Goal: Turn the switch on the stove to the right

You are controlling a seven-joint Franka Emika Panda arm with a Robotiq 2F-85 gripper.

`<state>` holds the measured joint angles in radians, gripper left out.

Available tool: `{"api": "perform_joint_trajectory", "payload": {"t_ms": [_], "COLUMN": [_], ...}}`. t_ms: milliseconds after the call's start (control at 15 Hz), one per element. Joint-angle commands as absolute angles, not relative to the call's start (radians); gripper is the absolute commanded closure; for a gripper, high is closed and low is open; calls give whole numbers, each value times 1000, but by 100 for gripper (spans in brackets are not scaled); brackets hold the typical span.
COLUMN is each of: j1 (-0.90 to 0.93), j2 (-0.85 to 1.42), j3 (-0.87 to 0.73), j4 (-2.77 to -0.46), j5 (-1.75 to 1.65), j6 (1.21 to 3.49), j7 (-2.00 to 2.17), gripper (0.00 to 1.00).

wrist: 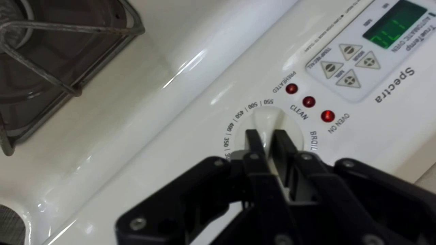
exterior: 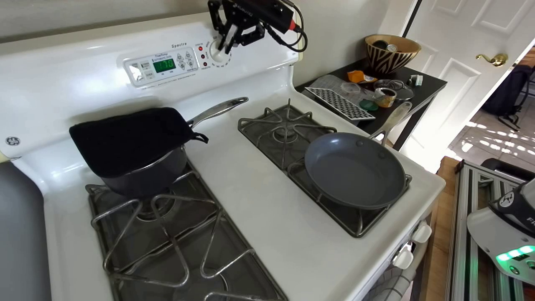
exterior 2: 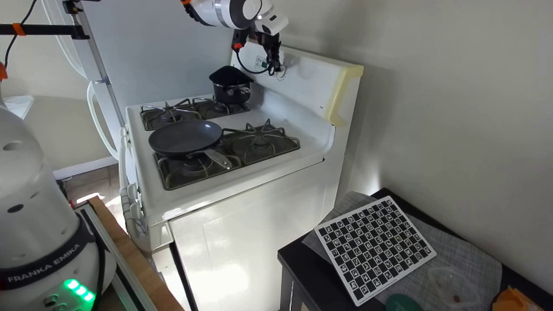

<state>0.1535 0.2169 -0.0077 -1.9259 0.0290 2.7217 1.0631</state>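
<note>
Pincer (wrist: pixel 267 141), nose down, snug astride the stove's (exterior: pixel 250 200) knob (wrist: pixel 266 119) (arm (exterior 2: pixel 222 11) high above).

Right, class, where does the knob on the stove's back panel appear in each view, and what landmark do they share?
In an exterior view: knob, near the top, left of centre.
In an exterior view: knob, upper part, about centre.
Wrist view: knob, mid-height, right of centre.
Shared landmark: the green display.
</note>
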Motion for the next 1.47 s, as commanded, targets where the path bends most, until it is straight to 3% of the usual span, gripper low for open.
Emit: {"api": "perform_joint_trajectory", "payload": {"t_ms": [0, 867, 933, 1067, 1400], "j1": [140, 131, 137, 144, 162], "j2": [238, 235, 235, 230, 208], "j3": [3, 12, 3, -7, -30], "j4": [-1956, -1965, -1965, -1965, -1990], "j5": [99, 188, 163, 137, 51], "j6": [2778, 2800, 2799, 2784, 2746], "j7": [1074, 1044, 1055, 1072, 1086], "gripper": [98, 98, 68, 60, 19]}}
